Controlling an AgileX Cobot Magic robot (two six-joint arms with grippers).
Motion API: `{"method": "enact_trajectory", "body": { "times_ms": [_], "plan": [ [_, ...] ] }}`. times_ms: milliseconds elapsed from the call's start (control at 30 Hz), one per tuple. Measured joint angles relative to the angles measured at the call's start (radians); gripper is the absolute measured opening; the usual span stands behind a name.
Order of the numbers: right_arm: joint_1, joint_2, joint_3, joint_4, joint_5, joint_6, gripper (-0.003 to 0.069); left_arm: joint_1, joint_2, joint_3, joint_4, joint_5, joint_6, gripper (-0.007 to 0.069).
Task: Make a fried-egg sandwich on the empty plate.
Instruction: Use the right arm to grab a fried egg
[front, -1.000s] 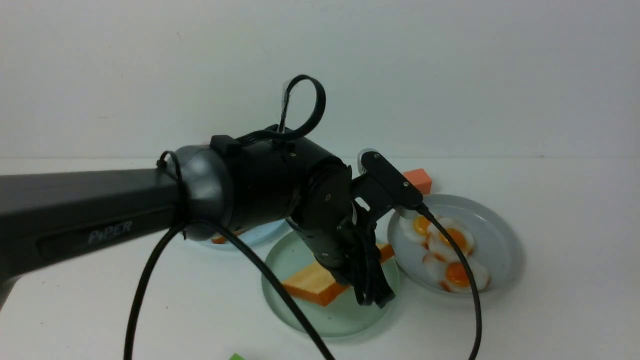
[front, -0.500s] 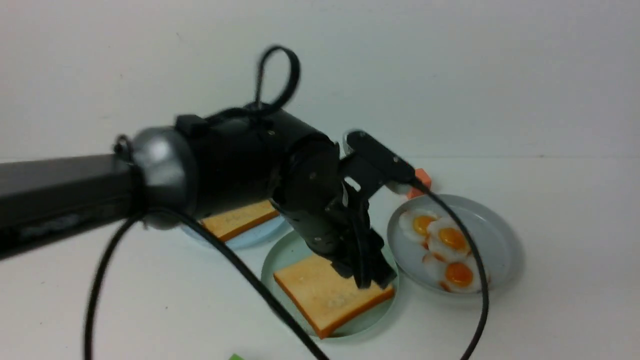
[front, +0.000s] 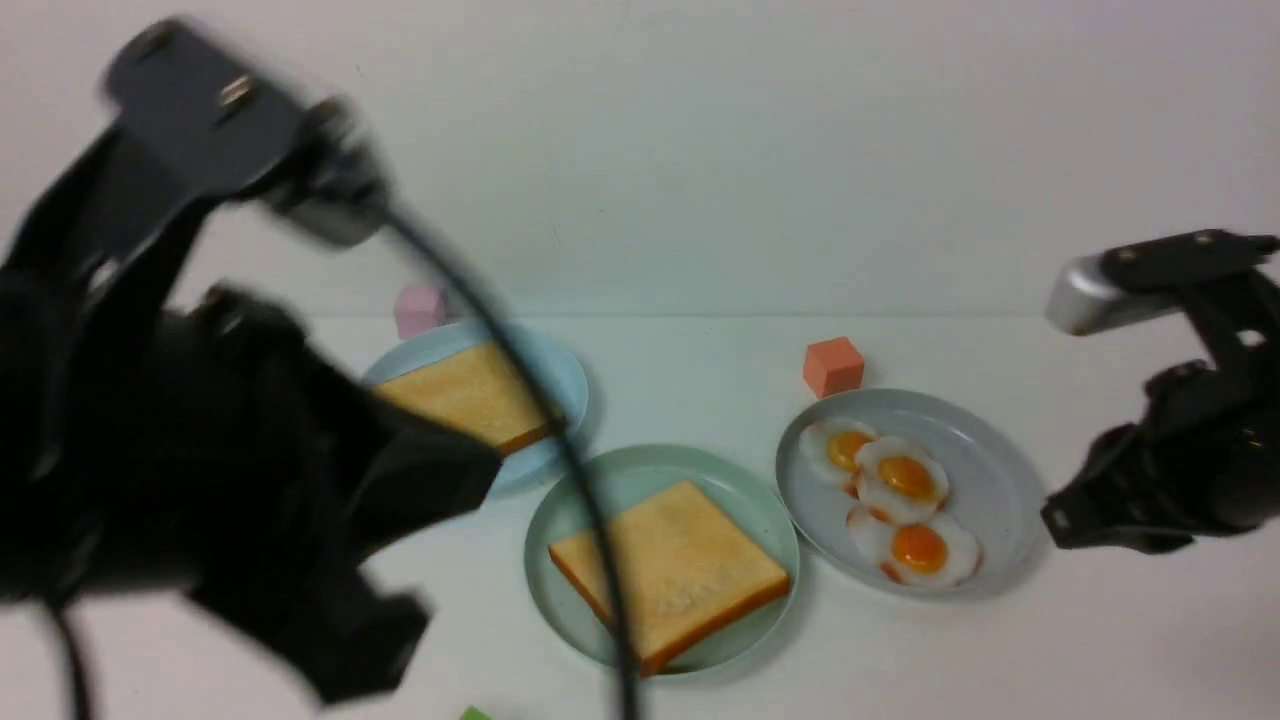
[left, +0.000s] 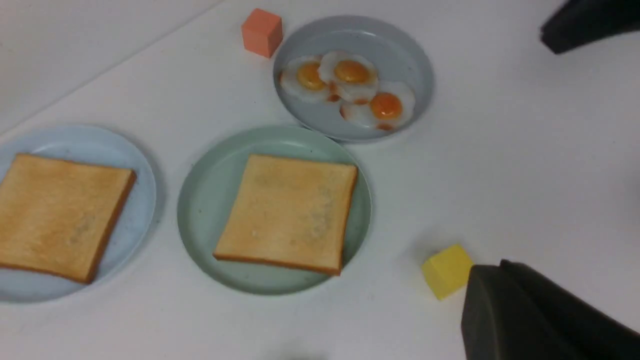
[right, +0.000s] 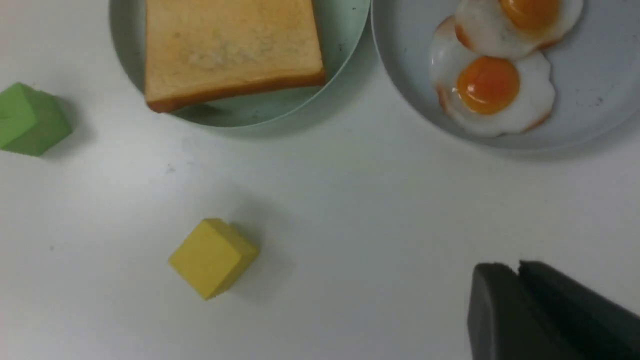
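One toast slice (front: 670, 565) lies flat on the empty plate (front: 750, 510), the mint-green one in the middle. A second toast slice (front: 465, 395) rests on the light blue plate (front: 565, 375) behind and to the left. Three fried eggs (front: 905, 475) overlap on the grey plate (front: 990, 470). My left gripper (left: 500, 270) is shut with nothing in it, drawn back left of the plates, blurred in the front view. To the right of the grey plate hovers my right gripper (front: 1050, 520), fingers together and holding nothing.
An orange cube (front: 832, 366) sits behind the grey plate and a pink cube (front: 418, 308) behind the blue plate. A yellow cube (right: 214, 257) and a green cube (right: 30, 120) lie on the white table in front of the mint-green plate.
My left arm has let go of the toast, which now lies flat on the mint-green plate, and has swung back left and up with its jaws shut. The right arm has come into view.
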Motion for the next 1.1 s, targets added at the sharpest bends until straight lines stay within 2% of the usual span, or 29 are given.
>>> {"method": "enact_trajectory", "body": {
  "times_ms": [67, 233, 367, 433, 567, 633, 733, 833, 1100],
  "plan": [
    [0.021, 0.152, -0.073, -0.014, -0.030, -0.011, 0.0136, 0.000, -0.162, 0.159, -0.005, -0.051, -0.002, -0.0013],
    [0.081, 0.343, -0.196, -0.102, -0.058, -0.008, 0.0202, 0.000, -0.407, 0.325, -0.011, -0.144, -0.036, -0.0013],
    [0.120, 0.489, -0.301, -0.238, -0.071, 0.072, 0.0338, 0.000, -0.558, 0.385, 0.000, -0.182, -0.103, -0.0013],
    [0.123, 0.540, -0.331, -0.280, -0.084, 0.104, 0.0447, 0.000, -0.589, 0.389, 0.002, -0.183, -0.116, -0.0013],
    [0.123, 0.594, -0.352, -0.318, -0.127, 0.120, 0.0602, 0.000, -0.592, 0.390, 0.002, -0.182, -0.124, -0.0013],
    [0.123, 0.617, -0.356, -0.328, -0.149, 0.122, 0.0656, 0.000, -0.589, 0.391, 0.002, -0.182, -0.129, -0.0013],
    [0.123, 0.656, -0.357, -0.339, -0.200, 0.122, 0.0676, 0.000, -0.586, 0.391, 0.002, -0.182, -0.133, -0.0013],
    [0.123, 0.689, -0.360, -0.349, -0.229, 0.123, 0.0667, 0.000, -0.585, 0.391, 0.002, -0.181, -0.133, -0.0013],
    [0.125, 0.719, -0.373, -0.412, -0.256, 0.126, 0.0572, 0.000, -0.580, 0.391, -0.015, -0.180, -0.134, -0.0013]
  ]
}}
